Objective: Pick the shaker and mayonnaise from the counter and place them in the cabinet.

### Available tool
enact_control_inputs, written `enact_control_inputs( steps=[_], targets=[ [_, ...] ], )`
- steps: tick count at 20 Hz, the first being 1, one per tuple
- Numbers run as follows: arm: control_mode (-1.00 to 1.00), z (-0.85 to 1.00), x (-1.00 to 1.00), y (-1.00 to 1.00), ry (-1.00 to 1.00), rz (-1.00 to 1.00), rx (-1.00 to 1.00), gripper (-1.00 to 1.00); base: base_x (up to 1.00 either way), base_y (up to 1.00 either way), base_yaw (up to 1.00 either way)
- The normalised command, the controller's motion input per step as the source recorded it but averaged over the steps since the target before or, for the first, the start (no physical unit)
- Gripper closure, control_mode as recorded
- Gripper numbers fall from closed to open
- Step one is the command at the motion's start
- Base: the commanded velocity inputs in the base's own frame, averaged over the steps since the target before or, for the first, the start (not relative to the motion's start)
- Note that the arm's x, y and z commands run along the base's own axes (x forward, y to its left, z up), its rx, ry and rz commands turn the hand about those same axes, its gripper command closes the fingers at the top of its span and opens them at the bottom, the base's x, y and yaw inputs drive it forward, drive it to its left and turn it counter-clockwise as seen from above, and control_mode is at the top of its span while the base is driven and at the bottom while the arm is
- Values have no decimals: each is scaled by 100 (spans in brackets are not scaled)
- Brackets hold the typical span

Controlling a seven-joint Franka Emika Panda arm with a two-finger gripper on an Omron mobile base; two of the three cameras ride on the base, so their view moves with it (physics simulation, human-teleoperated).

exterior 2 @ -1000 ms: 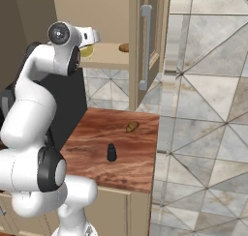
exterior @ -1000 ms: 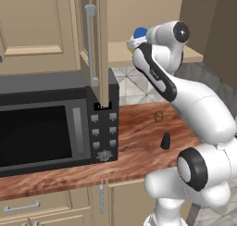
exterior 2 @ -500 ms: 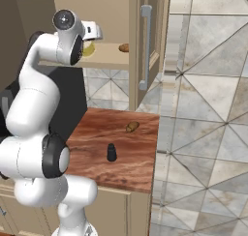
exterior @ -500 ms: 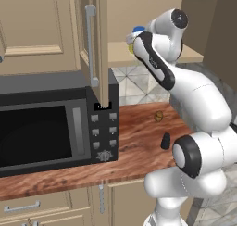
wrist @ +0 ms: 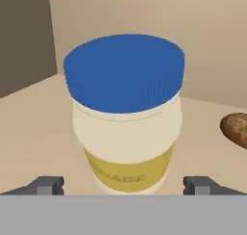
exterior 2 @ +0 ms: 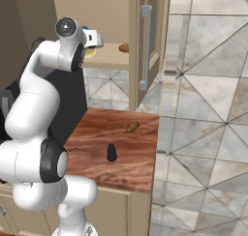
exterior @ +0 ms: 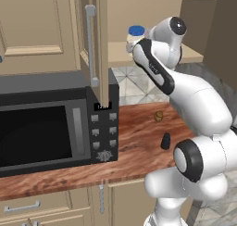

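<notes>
So the mayonnaise (wrist: 126, 113) is standing upright on the cabinet (exterior: 152, 16) shelf, blue lid up. The hand view is the one that really shows it: the jar sits between the two dark fingertips (wrist: 46, 185) of the hand (wrist: 124, 186), and they're spread wide, one on each side of the jar with a bit of gap, so not squeezing it. That same view also catches a brown round lump (wrist: 236, 129) on the shelf off to the jar's right, apart from it

From the left base view you mostly get the blue lid and a bit of the jar poking out behind the white arm, up at shelf height, plus the black microwave (exterior: 51, 123) on the counter (exterior: 139, 141) under the open cabinet door (exterior: 99, 40). The right base view shows the hand (exterior 2: 93, 38) reaching into the cabinet and the lump on the shelf near the door edge

The shaker (exterior 2: 111, 152) is on the counter, upright, well below the cabinet. A second small brown lump (exterior 2: 132, 127) lies on the counter near it, not touching
</notes>
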Motion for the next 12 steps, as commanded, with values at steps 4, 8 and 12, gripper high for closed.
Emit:
enact_control_inputs(
  steps=[4, 8, 12],
  targets=[
    [-100, -100, 5, 0, 0, 2, -3, -100, 0, 0, 0],
    [-100, -53, -7, 0, -1, 0, -3, -100, 0, 0, 0],
    [-100, -4, -39, 0, -4, 0, -1, -100, 0, 0, 0]
  ],
)
